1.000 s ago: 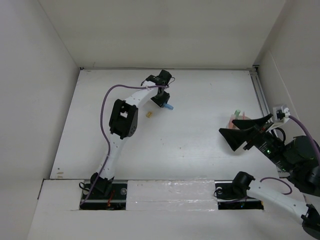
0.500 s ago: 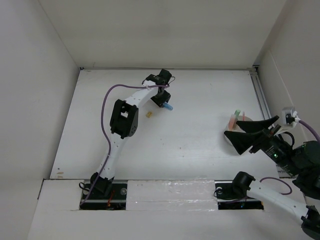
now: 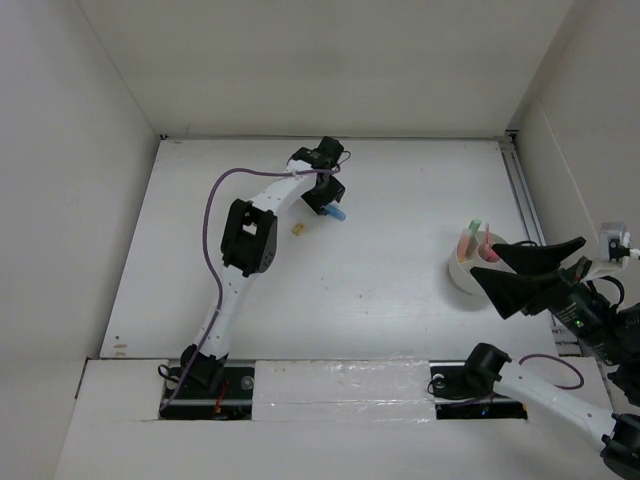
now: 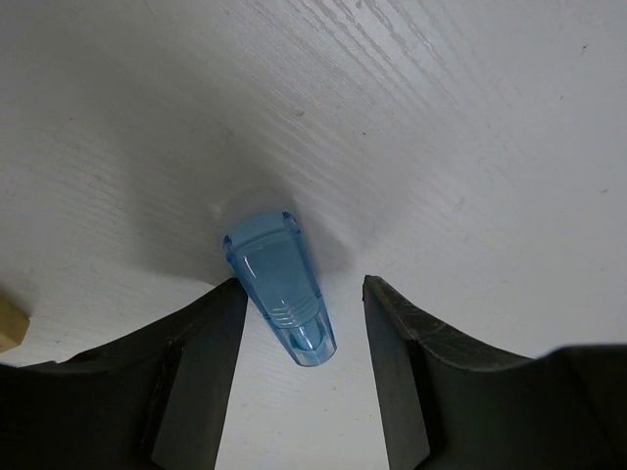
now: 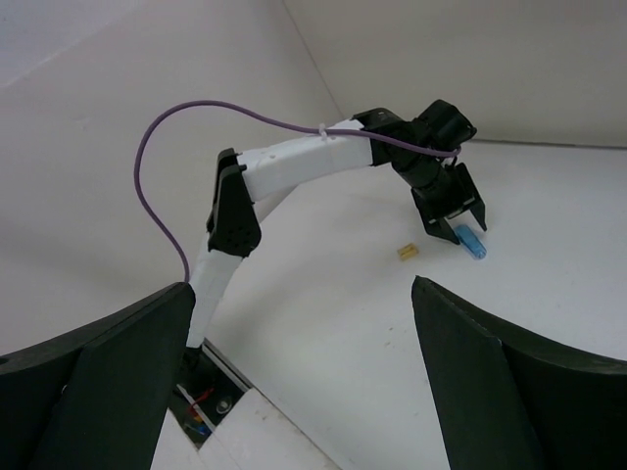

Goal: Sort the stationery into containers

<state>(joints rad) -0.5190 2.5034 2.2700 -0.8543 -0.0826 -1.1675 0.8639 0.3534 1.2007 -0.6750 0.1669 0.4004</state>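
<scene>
A light-blue marker [image 4: 279, 284] lies on the white table between the fingers of my left gripper [image 4: 302, 286], which is open and low around it, its left finger close against the marker. From above, the marker [image 3: 338, 213] pokes out beside that gripper [image 3: 325, 197]. A tiny yellow piece [image 3: 297, 229] lies just left of it. The white cup [image 3: 455, 276] stands at the right, holding pink pens [image 3: 466, 240] and a mint-green marker [image 3: 475, 226]. My right gripper [image 3: 488, 264] is open and empty, raised just right of the cup. Scissors are mostly out of view.
White walls enclose the table on the left, back and right. A rail [image 3: 522, 190] runs along the right edge. The right wrist view shows the left arm [image 5: 294, 166], the blue marker [image 5: 472, 242] and the yellow piece [image 5: 409, 252].
My right gripper has drawn back to the right and toward the near edge, uncovering the cup. The left gripper has stayed at the blue marker.
</scene>
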